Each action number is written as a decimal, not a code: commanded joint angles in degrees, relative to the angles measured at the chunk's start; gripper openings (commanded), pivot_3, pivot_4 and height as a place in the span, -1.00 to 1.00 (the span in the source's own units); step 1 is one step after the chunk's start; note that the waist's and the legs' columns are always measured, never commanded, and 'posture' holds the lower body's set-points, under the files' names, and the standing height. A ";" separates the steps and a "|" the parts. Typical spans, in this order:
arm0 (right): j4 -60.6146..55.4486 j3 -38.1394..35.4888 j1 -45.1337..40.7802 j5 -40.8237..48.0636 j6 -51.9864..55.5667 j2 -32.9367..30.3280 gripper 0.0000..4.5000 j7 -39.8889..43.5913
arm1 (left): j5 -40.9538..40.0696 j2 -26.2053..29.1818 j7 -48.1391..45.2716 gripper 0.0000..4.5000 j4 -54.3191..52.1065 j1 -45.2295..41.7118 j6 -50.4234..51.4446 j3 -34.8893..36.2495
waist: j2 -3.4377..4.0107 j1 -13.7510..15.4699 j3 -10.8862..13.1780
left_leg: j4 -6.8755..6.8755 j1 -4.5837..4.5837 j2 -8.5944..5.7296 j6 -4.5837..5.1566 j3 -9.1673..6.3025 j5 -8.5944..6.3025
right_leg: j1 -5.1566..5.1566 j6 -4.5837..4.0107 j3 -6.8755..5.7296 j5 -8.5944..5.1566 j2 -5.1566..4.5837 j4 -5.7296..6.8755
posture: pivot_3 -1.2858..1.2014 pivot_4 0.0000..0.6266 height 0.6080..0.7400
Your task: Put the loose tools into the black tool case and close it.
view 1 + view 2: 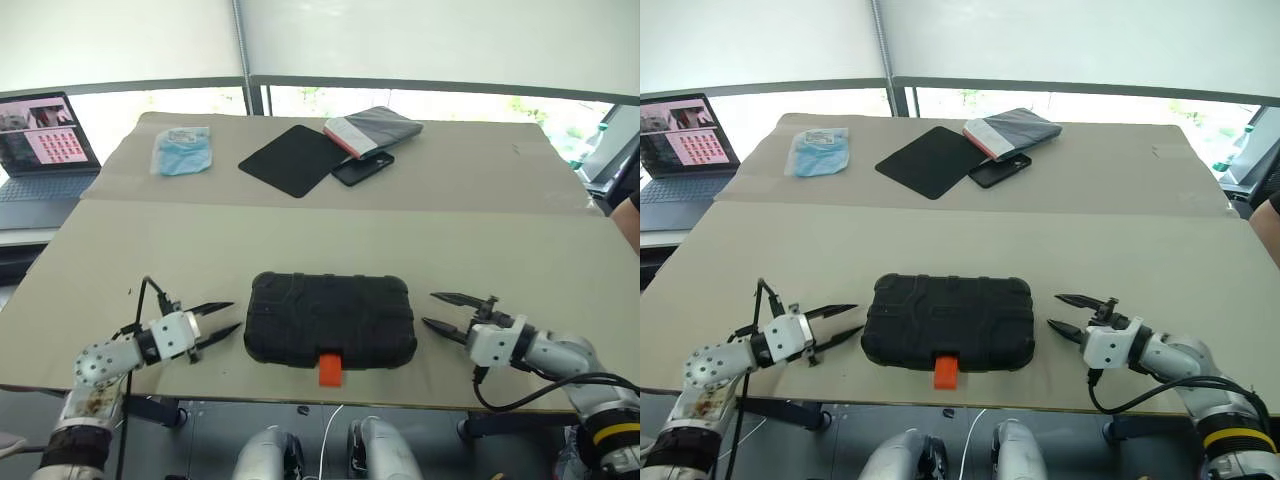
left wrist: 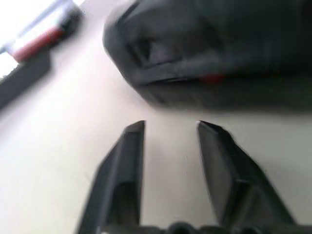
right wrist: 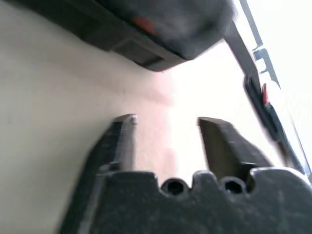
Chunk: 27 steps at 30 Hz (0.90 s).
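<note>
Black ribbed plastic tool case (image 1: pixel 331 320) lies shut between the claws, orange latch (image 1: pixel 330 370) forward. Left claw (image 1: pixel 222 322) and right claw (image 1: pixel 438 311) flank it, both parted, empty. Looks finished, no loose tools visible.

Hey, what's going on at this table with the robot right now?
The black tool case lies shut on the table, its orange latch at the near edge. The robot's left pincer and right pincer sit open on either side of it, pointing at it and holding nothing. At the far side lie a flat black mat, a phone and a blue packet.
</note>
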 commanded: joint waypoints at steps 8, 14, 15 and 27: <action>-28.42 -3.97 24.62 35.19 27.63 -9.21 0.15 15.94 | -6.71 2.18 1.08 -0.27 -0.83 -10.15 24.56 0.02 | 0.03 1.77 0.02 | 0.02 0.03 0.01 0.38 -0.28 -0.19 | 0.45 0.07 -0.39 -0.03 -0.15 -0.27 | 0.03 -0.52 1.00; -45.23 -0.65 29.67 36.48 41.50 -7.99 -0.78 16.71 | -2.50 0.00 -2.43 -1.00 1.44 -22.87 35.65 -8.26 | -0.15 1.36 0.06 | 0.10 0.00 0.03 0.58 -0.39 -0.34 | 0.69 0.45 -0.50 0.24 -0.08 -0.73 | 0.03 -0.52 1.00; -45.79 -0.69 29.06 35.46 41.32 -6.64 -0.91 16.00 | -1.89 0.15 -3.37 -1.00 1.72 -23.81 37.06 -9.48 | -0.20 1.38 0.08 | 0.11 -0.05 0.04 0.60 -0.41 -0.35 | 0.67 0.45 -0.52 0.24 -0.03 -0.73 | 0.03 -0.52 1.00; -42.41 8.30 18.80 19.61 47.99 2.88 -0.96 14.81 | 2.89 -6.90 -6.19 -1.00 19.80 -37.32 34.55 -13.76 | -0.37 1.07 0.20 | 0.38 -0.55 -0.04 0.88 -0.44 0.00 | 0.34 0.44 -0.56 0.25 0.10 -0.73 | 0.03 -0.52 1.00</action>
